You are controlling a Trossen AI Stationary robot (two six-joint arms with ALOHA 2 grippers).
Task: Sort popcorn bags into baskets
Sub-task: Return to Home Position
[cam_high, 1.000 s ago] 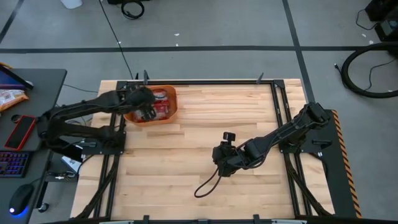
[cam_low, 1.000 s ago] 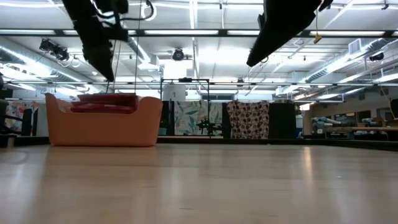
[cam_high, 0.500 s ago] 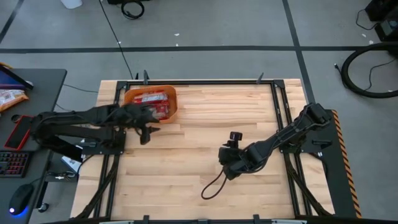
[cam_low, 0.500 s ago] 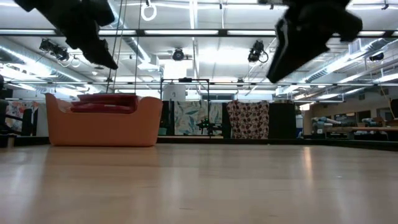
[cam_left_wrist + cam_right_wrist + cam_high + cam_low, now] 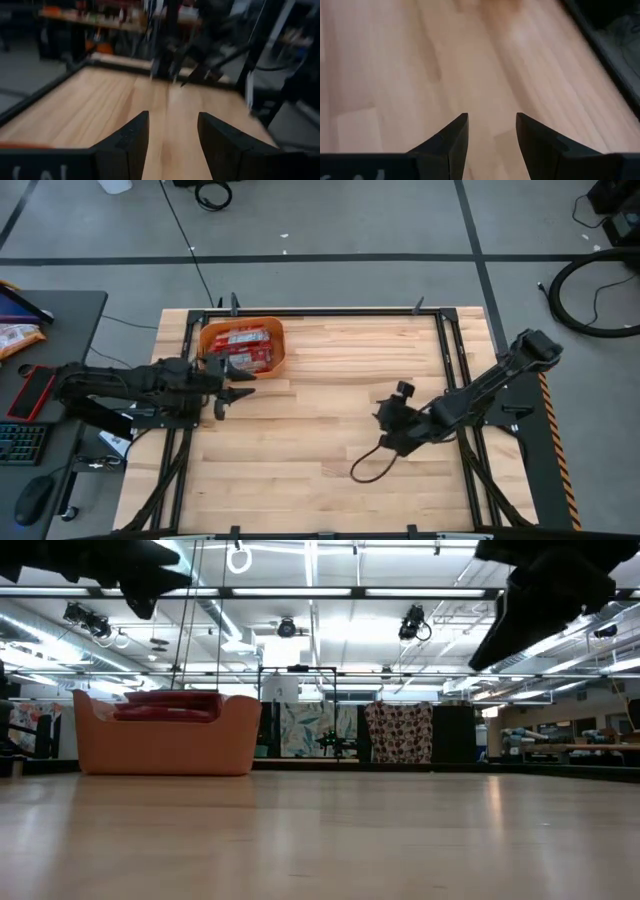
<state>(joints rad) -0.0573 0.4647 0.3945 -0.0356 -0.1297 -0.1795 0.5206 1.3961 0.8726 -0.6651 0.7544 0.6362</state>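
High view: the orange basket (image 5: 282,345) sits in a corner of the table (image 5: 320,360) on the left arm's side, with red bags (image 5: 245,345) lying inside. The left gripper (image 5: 232,388) hangs just beside the basket. The right gripper (image 5: 388,438) is over the table's right half, well apart.

Low view: the bags show above the basket's rim.

Left wrist view: fingers (image 5: 127,145) part open, nothing between.

Right wrist view: fingers (image 5: 445,142) part open too, empty over bare wood.
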